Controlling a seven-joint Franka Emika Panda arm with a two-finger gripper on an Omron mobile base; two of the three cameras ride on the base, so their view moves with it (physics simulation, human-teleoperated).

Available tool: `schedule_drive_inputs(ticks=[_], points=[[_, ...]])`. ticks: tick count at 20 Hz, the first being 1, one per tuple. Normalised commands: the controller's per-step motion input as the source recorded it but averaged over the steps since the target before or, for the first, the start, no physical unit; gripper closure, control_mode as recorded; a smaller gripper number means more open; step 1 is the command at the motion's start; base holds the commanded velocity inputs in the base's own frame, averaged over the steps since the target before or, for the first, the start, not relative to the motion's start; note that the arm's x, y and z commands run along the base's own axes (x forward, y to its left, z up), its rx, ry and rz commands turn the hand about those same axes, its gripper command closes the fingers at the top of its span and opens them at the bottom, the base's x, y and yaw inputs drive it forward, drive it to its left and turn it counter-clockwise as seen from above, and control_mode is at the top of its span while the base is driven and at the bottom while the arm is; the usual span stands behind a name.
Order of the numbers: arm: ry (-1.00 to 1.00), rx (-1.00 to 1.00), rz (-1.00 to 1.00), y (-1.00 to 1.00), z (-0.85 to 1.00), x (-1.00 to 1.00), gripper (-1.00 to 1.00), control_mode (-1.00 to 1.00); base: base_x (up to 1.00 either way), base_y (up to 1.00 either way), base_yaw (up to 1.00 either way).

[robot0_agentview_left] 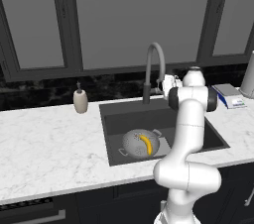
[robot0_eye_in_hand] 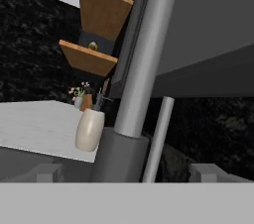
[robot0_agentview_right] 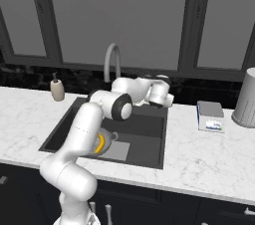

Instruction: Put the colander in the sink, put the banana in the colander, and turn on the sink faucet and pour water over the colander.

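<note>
At the sink (robot0_agentview_left: 111,114): dark rectangular basin recessed in the white marble counter (robot0_agentview_left: 44,143), lighter square on its floor.
Colander (robot0_agentview_left: 140,143): perforated silver bowl, upright on the front-left part of the basin floor.
Banana (robot0_agentview_left: 146,144): yellow, curved, lying inside the colander; seen past the arm in the right base view (robot0_agentview_right: 100,144).
Sink faucet (robot0_agentview_left: 154,69): grey gooseneck behind the basin; its stem and dark base stand close before the hand camera (robot0_eye_in_hand: 144,64).
Gripper (robot0_agentview_left: 166,84): beside the faucet stem, jaws fully apart, holding nothing.
Soap dispenser (robot0_agentview_left: 80,100): beige, on the counter left of the basin.
Scale (robot0_agentview_right: 209,116): on the counter right of the basin.
</note>
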Motion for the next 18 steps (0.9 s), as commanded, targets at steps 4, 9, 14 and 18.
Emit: schedule_drive_inputs(ticks=[4,9,14,18], points=[[0.00,0.02,0.12,0.27,0.01,0.02,-1.00,-1.00,0.00,0.00,0.00],[0.00,0.00,0.02,0.47,0.07,0.00,-1.00,-1.00,0.00,0.00,0.00],[0.00,0.00,0.00,0.53,0.07,0.00,-1.00,-1.00,0.00,0.00,0.00],[0.00,0.00,0.00,0.35,0.10,0.02,-1.00,-1.00,0.00,0.00,0.00]])
